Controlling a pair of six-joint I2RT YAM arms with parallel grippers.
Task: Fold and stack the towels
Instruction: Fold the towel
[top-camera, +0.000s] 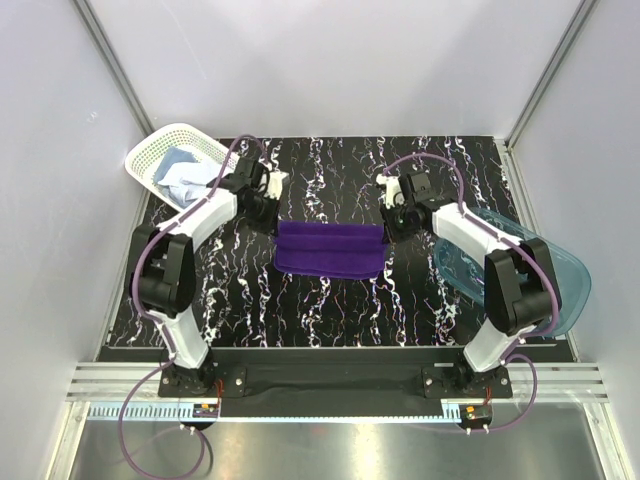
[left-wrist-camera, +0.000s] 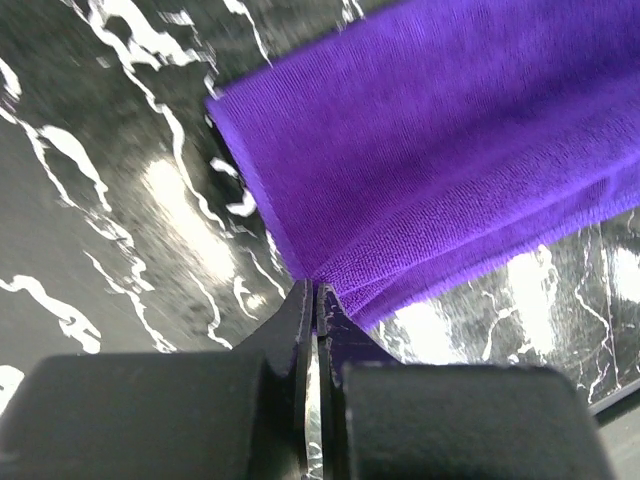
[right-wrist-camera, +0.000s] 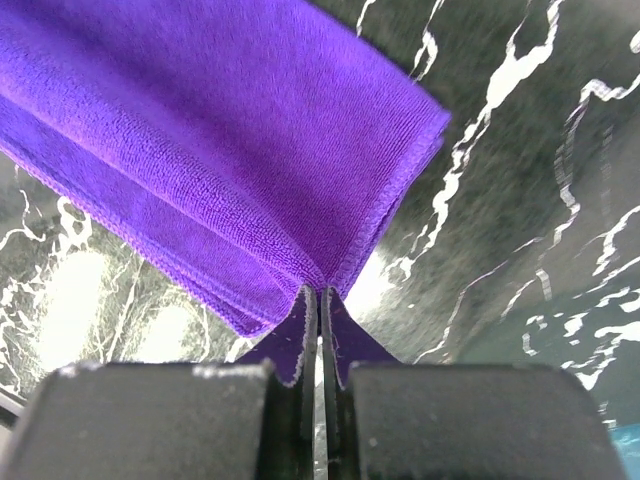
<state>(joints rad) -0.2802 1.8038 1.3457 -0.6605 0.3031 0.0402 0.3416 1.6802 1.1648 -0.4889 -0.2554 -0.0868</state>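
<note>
A deep purple towel (top-camera: 330, 248) lies folded into a wide band on the black marbled table (top-camera: 330, 310), its upper layer's edge lifted. My left gripper (top-camera: 270, 212) is shut on the left end of the lifted edge. The right end of that edge is pinched in my right gripper (top-camera: 392, 218), also shut. In both wrist views the purple cloth (left-wrist-camera: 430, 150) (right-wrist-camera: 200, 140) fans out from the closed fingertips, with several layers showing at the edge. A light blue towel (top-camera: 183, 172) lies crumpled in the white lattice basket (top-camera: 150, 150) at the far left. No white towel is in view.
A translucent blue tub (top-camera: 565, 270) sits tilted at the table's right edge, close behind my right arm. The white lattice basket stands at the far left corner, next to my left arm. White walls enclose the table on three sides.
</note>
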